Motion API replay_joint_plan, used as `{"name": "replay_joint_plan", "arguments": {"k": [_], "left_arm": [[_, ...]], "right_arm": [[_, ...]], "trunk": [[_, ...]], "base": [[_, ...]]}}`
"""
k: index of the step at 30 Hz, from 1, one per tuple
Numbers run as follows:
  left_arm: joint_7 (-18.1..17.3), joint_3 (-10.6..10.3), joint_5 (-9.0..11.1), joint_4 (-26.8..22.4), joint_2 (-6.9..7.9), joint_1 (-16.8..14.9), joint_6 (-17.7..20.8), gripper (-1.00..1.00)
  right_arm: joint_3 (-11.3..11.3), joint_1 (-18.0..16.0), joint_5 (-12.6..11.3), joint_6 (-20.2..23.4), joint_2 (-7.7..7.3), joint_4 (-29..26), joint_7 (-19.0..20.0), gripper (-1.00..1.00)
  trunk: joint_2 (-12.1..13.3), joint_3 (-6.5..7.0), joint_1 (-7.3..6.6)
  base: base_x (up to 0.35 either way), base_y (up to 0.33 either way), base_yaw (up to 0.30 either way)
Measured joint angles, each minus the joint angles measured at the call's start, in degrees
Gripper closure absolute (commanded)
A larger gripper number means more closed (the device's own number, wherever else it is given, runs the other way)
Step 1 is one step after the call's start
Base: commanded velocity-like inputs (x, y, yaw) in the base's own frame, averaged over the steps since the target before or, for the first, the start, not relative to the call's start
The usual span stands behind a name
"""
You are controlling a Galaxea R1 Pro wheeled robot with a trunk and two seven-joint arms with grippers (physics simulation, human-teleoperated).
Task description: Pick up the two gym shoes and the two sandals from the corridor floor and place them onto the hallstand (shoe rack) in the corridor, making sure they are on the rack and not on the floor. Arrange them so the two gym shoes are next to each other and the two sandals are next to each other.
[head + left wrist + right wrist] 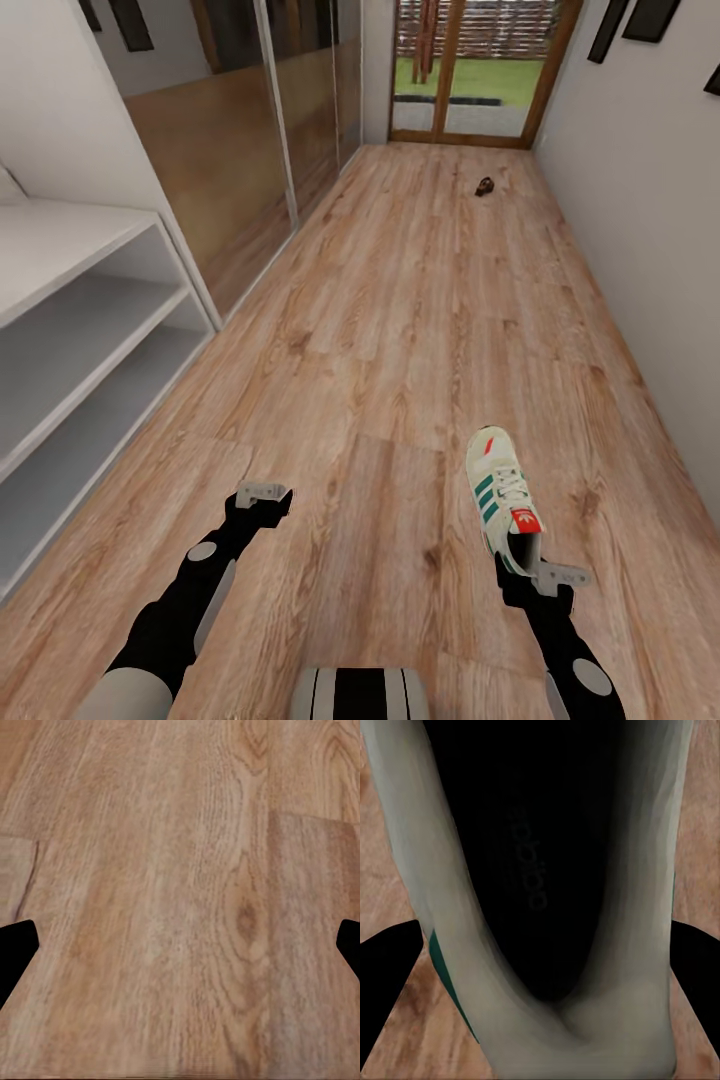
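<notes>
One cream-white gym shoe [500, 495] with teal stripes and red patches points away from me at the lower right, over the corridor floor [400, 320]. My right gripper [537, 568] is shut on its heel; in the right wrist view the shoe's dark opening [540, 870] sits between the two fingers [386, 982]. My left gripper [262, 495] hangs open over bare planks, its fingertips [15, 952] wide apart. A small brown sandal [484, 186] lies far down the corridor near the door. The pale hallstand [80, 300] with its open shelf tiers stands at the left.
Mirrored sliding doors [250, 130] run along the left wall beyond the hallstand. A plain wall [640, 230] bounds the right side. A glazed wooden door [470, 70] closes the far end. Wide floor lies between me and the sandal.
</notes>
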Motion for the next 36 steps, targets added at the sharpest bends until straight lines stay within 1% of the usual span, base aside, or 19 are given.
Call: {"name": "replay_joint_plan", "arguments": {"k": [36], "left_arm": [[0.0, 0.06, 0.0, -0.04, 0.0, 0.0, 0.0, -1.0]], "right_arm": [[0.01, 0.0, -0.01, -0.07, 0.04, 0.09, -0.03, 1.0]], "trunk": [[0.0, 0.0, 0.0]], "base": [[0.0, 0.0, 0.287]]}}
